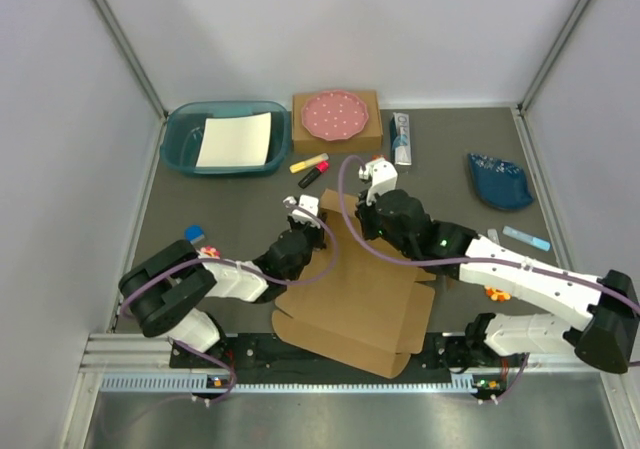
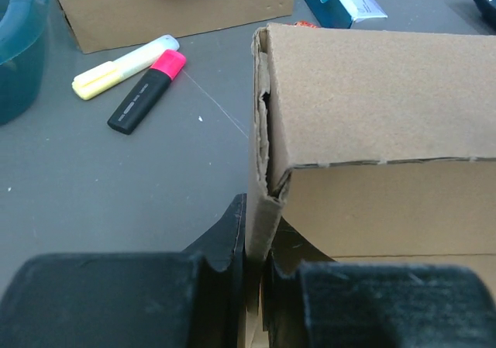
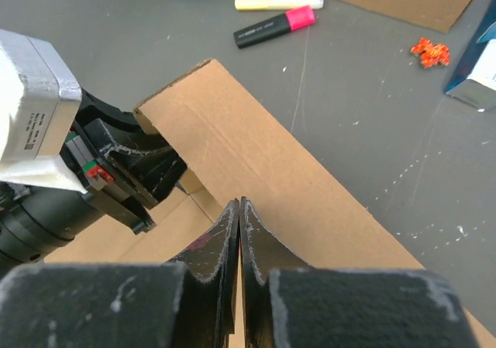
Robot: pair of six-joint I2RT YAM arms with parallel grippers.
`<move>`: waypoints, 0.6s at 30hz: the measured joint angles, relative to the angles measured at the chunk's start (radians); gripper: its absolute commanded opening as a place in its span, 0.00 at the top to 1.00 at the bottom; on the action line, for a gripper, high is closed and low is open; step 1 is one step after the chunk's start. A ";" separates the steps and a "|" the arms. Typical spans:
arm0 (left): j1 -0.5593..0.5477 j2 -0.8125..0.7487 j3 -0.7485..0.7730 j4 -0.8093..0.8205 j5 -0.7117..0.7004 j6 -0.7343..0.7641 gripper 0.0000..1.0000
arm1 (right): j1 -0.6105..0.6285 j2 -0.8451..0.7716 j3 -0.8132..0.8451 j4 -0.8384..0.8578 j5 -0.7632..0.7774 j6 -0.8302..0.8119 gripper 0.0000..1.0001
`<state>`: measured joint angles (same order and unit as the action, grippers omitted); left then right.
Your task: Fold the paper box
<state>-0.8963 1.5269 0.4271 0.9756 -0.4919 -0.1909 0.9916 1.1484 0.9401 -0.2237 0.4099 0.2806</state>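
Observation:
The paper box (image 1: 350, 304) lies partly folded at the middle of the table, its far wall (image 2: 372, 92) raised and turned over. My left gripper (image 1: 316, 231) is shut on the upright left end of that wall, and the doubled cardboard edge (image 2: 262, 208) is pinched between its fingers. My right gripper (image 1: 354, 209) is shut, fingertips together (image 3: 240, 202), with nothing between them. It rests over the top face of the folded wall (image 3: 263, 162), a little to the right of the left gripper (image 3: 155, 150).
A small brown box with a pink dotted plate (image 1: 335, 117) stands at the back. To its left is a teal bin (image 1: 180, 139) holding white paper. Yellow and pink highlighters (image 1: 310, 167) lie beyond the box. A carton (image 1: 401, 139) and a blue dish (image 1: 500, 181) lie right.

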 measured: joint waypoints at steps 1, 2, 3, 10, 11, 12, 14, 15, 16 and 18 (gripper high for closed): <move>-0.009 0.000 0.000 -0.002 -0.019 0.010 1.00 | 0.000 0.011 0.000 0.002 -0.007 0.003 1.00; -0.016 0.000 0.000 -0.003 -0.034 0.015 1.00 | -0.001 0.023 -0.004 0.008 -0.013 0.006 1.00; -0.023 0.000 0.000 -0.004 -0.050 0.024 1.00 | -0.002 0.034 -0.008 0.011 -0.019 0.011 1.00; -0.041 0.007 0.000 0.000 -0.126 0.059 0.79 | -0.006 0.078 -0.017 0.048 -0.029 0.029 1.00; -0.042 0.008 0.000 0.000 -0.132 0.060 0.78 | -0.006 0.078 -0.017 0.051 -0.031 0.030 1.00; -0.042 0.011 0.000 -0.003 -0.138 0.060 0.78 | -0.006 0.078 -0.017 0.055 -0.033 0.031 1.00; -0.042 0.019 0.000 -0.004 -0.142 0.061 0.75 | -0.006 0.078 -0.017 0.059 -0.039 0.032 1.00; -0.042 0.021 -0.001 -0.005 -0.142 0.062 0.75 | -0.006 0.078 -0.017 0.060 -0.040 0.032 1.00; -0.042 0.023 -0.002 -0.005 -0.142 0.063 0.75 | -0.006 0.078 -0.017 0.060 -0.042 0.032 1.00; -0.042 0.023 -0.003 -0.004 -0.140 0.063 0.87 | -0.006 0.078 -0.017 0.060 -0.044 0.032 1.00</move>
<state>-0.9382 1.5494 0.4236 0.9718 -0.6319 -0.1284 0.9852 1.2263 0.9234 -0.1638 0.3656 0.3122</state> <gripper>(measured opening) 0.251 0.003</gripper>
